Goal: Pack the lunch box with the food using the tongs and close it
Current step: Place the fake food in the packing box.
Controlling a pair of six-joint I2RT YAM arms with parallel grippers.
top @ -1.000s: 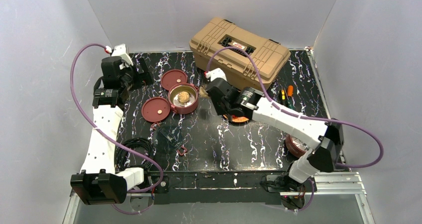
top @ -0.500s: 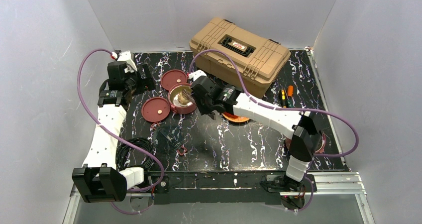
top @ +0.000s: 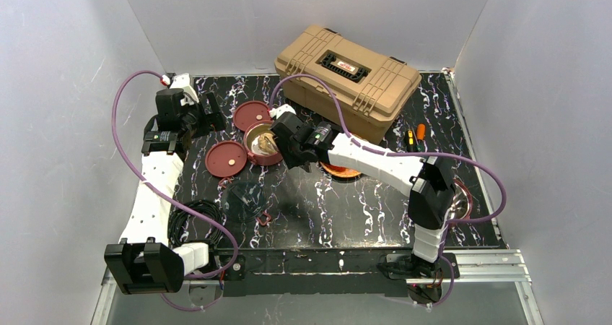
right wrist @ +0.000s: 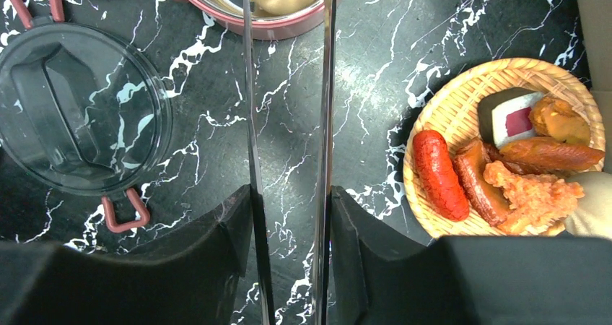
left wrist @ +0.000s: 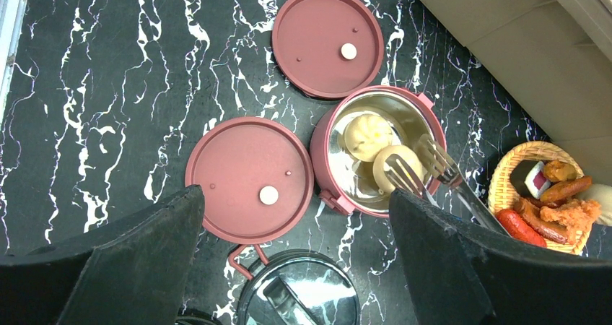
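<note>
A black marble-patterned desk [top: 361, 202] veined in white sits inside pale grey walls [top: 58, 65]. Left of centre stands the round maroon steel-lined lunch box bowl [left wrist: 319, 162], holding two small beige buns [left wrist: 364, 133]. Seen from above, flat maroon lids lie at its 11 o'clock [top: 252, 114] and 8 o'clock [top: 226, 158]. The right tool [right wrist: 289, 217] clamps thin metal tongs [right wrist: 326, 123], whose tips are over a bun. The left tool [left wrist: 294, 197] hangs spread wide above. A tan plastic toolbox [top: 382, 79] stands at the desk's 1 o'clock. An orange woven plate [right wrist: 462, 94] of sausages is at the bowl's 3 o'clock.

bowl [left wrist: 317, 162]: maroon, open, two beige buns [left wrist: 366, 133] inside, back-left of tabletop [left wrist: 108, 87]
lids [left wrist: 249, 179]: flat beside it
tongs [left wrist: 444, 167]: tips apart over buns
</note>
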